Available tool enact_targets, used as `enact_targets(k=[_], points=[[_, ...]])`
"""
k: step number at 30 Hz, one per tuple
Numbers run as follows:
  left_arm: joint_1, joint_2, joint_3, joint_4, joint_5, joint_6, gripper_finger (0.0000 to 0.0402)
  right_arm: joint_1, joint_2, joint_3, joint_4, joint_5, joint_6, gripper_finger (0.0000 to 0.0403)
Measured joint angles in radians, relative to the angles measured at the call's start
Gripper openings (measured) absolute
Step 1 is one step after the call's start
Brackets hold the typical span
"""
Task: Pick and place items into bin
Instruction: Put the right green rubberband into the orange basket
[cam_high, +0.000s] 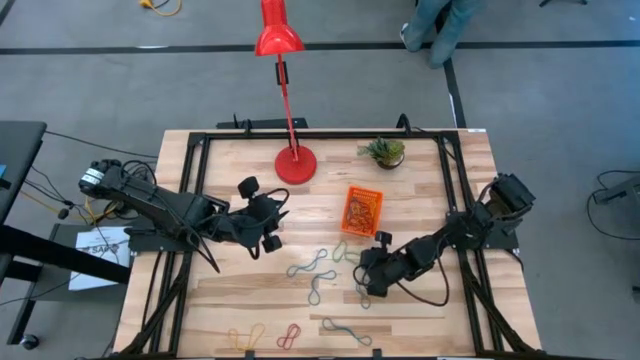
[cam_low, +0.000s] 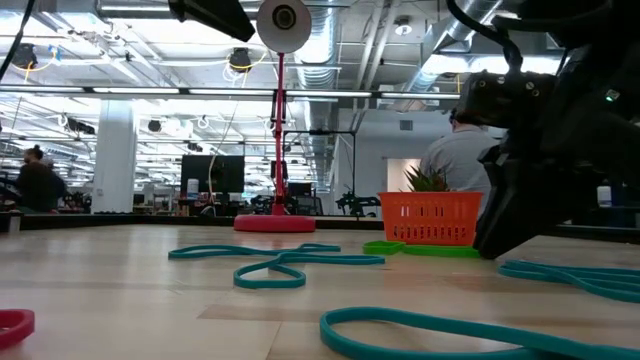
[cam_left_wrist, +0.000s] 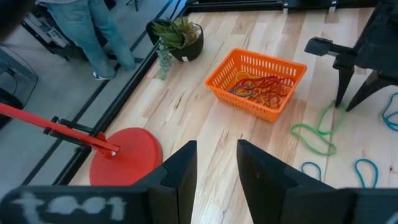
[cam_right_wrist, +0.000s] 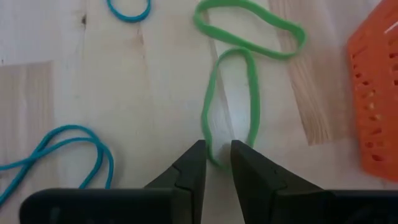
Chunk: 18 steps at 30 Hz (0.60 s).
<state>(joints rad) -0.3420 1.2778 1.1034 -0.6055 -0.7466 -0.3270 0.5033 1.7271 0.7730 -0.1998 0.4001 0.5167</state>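
I have the right gripper (cam_right_wrist: 217, 163) down at the bench (cam_high: 420, 200), its two fingers set a narrow gap apart and straddling the near end of a green band (cam_right_wrist: 230, 106) — the loop's end sits right between the tips, but I cannot tell whether they are pinching it or only resting around it. A second loop of the same band (cam_right_wrist: 249, 25) lies just beyond the first, joined to it in a figure eight. The orange bin (cam_high: 362, 211) stands just beside this band, a little farther up the bench from the right gripper, and already holds a tangle of red and yellow bands (cam_left_wrist: 258, 87).

The left gripper (cam_left_wrist: 214, 165) hangs above the bench near the red lamp base (cam_high: 295, 163), fingers parted with nothing between them — it points toward the bin, which is well apart from it.

Teal bands (cam_high: 312, 266) lie loose in the middle of the bench between the two arms, another teal band (cam_high: 345, 331) nearer the front edge, with a red band (cam_high: 288, 336) and a yellow band (cam_high: 246, 337) beside it. A potted plant (cam_high: 384, 151) sits behind the bin.
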Motion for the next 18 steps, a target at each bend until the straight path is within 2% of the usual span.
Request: enact_targets(k=[9, 12, 15, 18], points=[[0.0, 0.0, 0.0, -0.045, 0.001, -0.066, 0.0105, -0.03, 0.01, 0.0, 0.029, -0.074, -0.08, 0.0067], [0.0, 0.0, 0.0, -0.045, 0.001, -0.081, 0.0105, -0.039, 0.01, 0.0, 0.033, -0.091, -0.081, 0.005], [0.0, 0.0, 0.0, -0.043, 0.001, -0.085, 0.0105, -0.056, 0.01, 0.002, 0.033, -0.118, -0.083, 0.0014], [0.0, 0.0, 0.0, -0.036, 0.001, -0.085, 0.0105, -0.083, -0.03, 0.003, 0.005, -0.165, -0.12, 0.0008]])
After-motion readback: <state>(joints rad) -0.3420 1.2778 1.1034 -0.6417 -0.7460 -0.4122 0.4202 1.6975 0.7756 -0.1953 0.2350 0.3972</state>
